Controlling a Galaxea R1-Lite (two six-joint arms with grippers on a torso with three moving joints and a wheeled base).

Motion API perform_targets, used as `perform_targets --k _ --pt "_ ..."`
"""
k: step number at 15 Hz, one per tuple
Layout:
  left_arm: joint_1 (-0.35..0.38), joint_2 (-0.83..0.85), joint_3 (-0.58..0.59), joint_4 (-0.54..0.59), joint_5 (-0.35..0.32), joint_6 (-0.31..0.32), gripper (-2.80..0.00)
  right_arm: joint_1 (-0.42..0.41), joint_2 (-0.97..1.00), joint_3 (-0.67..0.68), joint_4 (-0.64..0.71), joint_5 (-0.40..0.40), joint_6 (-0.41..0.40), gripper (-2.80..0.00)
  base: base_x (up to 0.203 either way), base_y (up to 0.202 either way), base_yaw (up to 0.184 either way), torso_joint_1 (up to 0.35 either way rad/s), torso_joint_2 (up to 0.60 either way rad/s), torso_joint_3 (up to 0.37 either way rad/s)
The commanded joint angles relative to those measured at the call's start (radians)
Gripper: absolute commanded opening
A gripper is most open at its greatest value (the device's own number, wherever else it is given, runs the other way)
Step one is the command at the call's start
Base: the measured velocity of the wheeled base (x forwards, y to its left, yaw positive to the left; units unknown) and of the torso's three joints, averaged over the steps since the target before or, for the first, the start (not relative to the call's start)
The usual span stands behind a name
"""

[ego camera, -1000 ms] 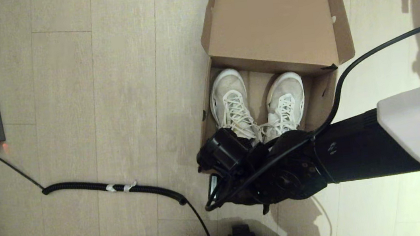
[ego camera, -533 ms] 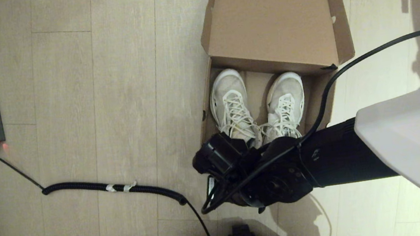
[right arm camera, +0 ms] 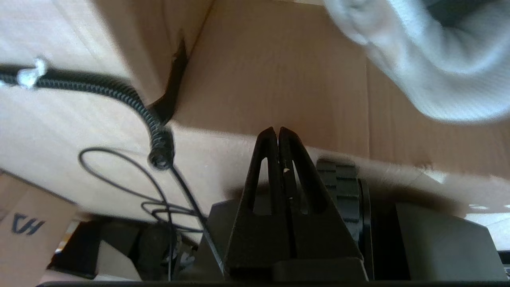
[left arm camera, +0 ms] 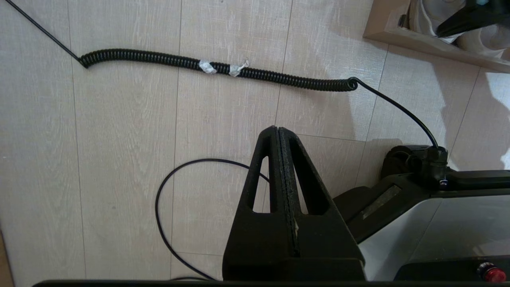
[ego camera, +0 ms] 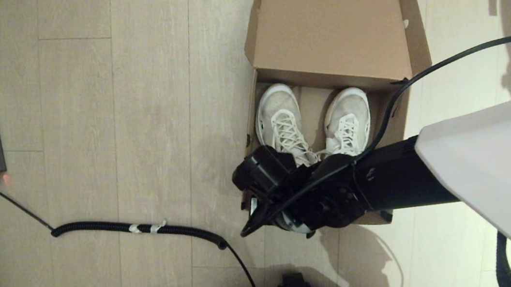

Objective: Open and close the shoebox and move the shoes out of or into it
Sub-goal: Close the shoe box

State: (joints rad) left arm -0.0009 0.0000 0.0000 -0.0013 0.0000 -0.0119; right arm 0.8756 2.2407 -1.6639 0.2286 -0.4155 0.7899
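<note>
The shoebox (ego camera: 334,31) is sitting open on the floor (ego camera: 136,129), its lid folded back on the far side, with the shoes (ego camera: 314,124) lying side by side inside, toes pointing away. In the head view the right arm is reaching across the near end of the box and covering the heels, so its jaws are not showing there. The right wrist view is showing what the head view cannot: the right gripper (right arm camera: 278,133) with its jaws pressed together and holding nothing, beside the inner cardboard wall, with a white shoe close by. The left wrist view is showing the left gripper (left arm camera: 278,133) parked above bare floor, jaws closed and empty, near a coiled black cable (left arm camera: 215,69).
</note>
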Motion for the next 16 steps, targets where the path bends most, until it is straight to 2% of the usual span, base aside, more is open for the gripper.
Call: perform_targets --k 1,6,11,13,16 --pt "0.0 -0.002 0.0 0.0 0.0 0.0 -2.8 -0.002 0.049 -0.031 -0.017 -0.007 0.002 -2.8 0.0 0.0 0.0 0.0 0.0 0.0" --pt "-0.001 -0.003 0.0 0.0 0.0 0.0 -2.8 -0.009 0.12 -0.105 -0.107 -0.042 -0.09 -2.8 0.0 0.0 0.0 0.0 0.0 0.0" --pt "0.001 -0.003 0.0 0.0 0.0 0.0 -2.8 0.021 0.106 -0.023 -0.103 -0.047 -0.074 -2.8 0.0 0.0 0.0 0.0 0.0 0.0" --pt "0.001 -0.002 0.0 0.0 0.0 0.0 -2.8 0.04 0.106 -0.017 -0.103 -0.055 -0.051 -2.8 0.0 0.0 0.0 0.0 0.0 0.0" --pt "0.0 -0.003 0.0 0.0 0.0 0.0 -2.8 0.039 0.101 -0.034 -0.103 -0.087 -0.069 -2.8 0.0 0.0 0.0 0.0 0.0 0.0"
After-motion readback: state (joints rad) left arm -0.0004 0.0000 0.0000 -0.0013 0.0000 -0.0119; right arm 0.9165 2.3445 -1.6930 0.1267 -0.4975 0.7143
